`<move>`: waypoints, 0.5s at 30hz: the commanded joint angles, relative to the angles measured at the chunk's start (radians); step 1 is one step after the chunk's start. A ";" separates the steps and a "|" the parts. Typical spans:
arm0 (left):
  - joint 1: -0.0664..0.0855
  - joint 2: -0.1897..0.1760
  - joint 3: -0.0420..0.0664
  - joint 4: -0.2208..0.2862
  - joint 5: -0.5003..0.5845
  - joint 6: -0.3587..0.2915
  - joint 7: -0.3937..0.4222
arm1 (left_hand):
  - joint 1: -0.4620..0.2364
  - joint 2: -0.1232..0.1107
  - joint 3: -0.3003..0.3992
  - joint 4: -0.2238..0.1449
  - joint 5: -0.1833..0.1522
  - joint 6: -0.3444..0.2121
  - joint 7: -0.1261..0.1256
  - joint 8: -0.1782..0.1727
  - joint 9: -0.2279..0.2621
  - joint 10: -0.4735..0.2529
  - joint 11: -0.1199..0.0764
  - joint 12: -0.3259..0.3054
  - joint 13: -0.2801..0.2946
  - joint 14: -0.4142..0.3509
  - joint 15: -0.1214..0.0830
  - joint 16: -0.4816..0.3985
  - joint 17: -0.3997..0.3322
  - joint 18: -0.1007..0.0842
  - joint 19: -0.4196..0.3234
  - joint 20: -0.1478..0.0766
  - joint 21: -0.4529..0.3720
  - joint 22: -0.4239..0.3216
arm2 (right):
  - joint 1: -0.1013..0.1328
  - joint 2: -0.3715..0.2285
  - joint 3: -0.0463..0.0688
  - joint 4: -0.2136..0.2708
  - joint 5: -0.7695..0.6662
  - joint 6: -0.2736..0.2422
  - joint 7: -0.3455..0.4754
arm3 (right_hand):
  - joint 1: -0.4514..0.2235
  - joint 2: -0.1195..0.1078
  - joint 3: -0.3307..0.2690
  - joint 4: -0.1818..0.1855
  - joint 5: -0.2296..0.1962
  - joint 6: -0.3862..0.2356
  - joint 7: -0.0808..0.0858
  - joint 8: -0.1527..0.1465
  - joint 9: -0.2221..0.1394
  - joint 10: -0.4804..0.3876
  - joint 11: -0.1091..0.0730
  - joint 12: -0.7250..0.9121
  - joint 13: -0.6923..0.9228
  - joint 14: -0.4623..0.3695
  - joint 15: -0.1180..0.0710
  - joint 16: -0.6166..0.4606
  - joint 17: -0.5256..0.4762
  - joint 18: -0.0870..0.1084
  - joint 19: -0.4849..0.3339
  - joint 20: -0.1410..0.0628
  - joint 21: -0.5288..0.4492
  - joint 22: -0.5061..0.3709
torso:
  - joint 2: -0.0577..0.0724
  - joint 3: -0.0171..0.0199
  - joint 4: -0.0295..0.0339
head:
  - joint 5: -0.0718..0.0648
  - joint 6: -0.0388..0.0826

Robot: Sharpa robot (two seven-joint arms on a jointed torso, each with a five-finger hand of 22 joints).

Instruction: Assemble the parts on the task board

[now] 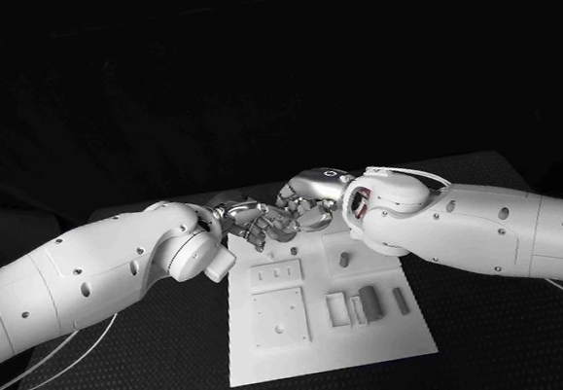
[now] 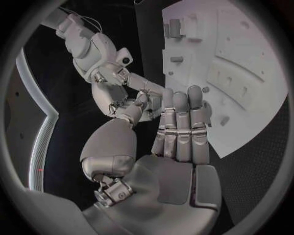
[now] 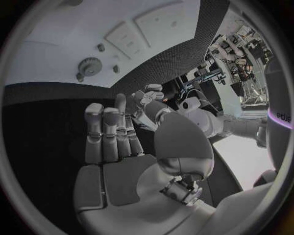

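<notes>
Over the far edge of the task board (image 1: 388,342): left hand (image 1: 246,222) and right hand (image 1: 314,200), fingertips very close together, perhaps touching. In both wrist views, fingers straight and side by side, palms bare, thumbs reaching toward the other hand. Impossible to tell about any small piece pinched at the meeting point, so no sure word on the grip of either hand.

Grey parts (image 1: 370,300) lying on the near half of the board, toward the robot from both hands, long axes running from near to far. Small grey piece (image 1: 344,259) closest to the hands, and nearer to the right one. Probably calls for drawing a hand back toward the robot and lowering it.

From the head view, the layout of the parts, but with the meeting point covered by knuckles. From the right wrist view, also a toothed gear (image 3: 90,66) on the board.
</notes>
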 commanded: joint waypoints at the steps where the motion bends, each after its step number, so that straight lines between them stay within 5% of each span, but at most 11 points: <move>1: 0.001 0.004 0.001 0.002 -0.008 0.001 0.000 | 0.010 0.002 0.006 0.002 0.000 0.009 0.000 0.005 0.002 0.008 0.000 0.000 0.003 0.004 -0.006 0.006 -0.001 0.019 0.011 0.000 0.000 0.002 | -0.001 0.004 0.000 0.007 -0.011 0.003 0.008 | -0.009 0.002 -0.002 0.005 0.002 0.003 0.007 -0.006 -0.001 0.009 -0.001 -0.005 -0.001 -0.001 -0.005 0.002 -0.001 0.084 0.001 -0.006 -0.004 -0.001 | 0.000 0.0000 0.0002 | 0.000 0.000; 15: 0.001 0.005 0.001 0.003 -0.007 0.002 0.001 | 0.002 0.001 0.003 0.005 0.000 0.018 -0.004 0.007 0.004 0.016 -0.003 0.003 0.012 0.010 -0.010 0.017 -0.001 0.019 0.019 -0.004 0.004 0.011 | -0.001 0.005 0.000 0.008 -0.020 0.012 0.008 | -0.011 0.002 -0.002 0.005 0.002 0.003 0.007 -0.007 -0.001 0.009 -0.001 -0.006 -0.001 -0.001 -0.005 0.002 -0.001 0.084 0.002 -0.006 -0.004 -0.001 | 0.000 0.0001 0.0000 | 0.000 0.001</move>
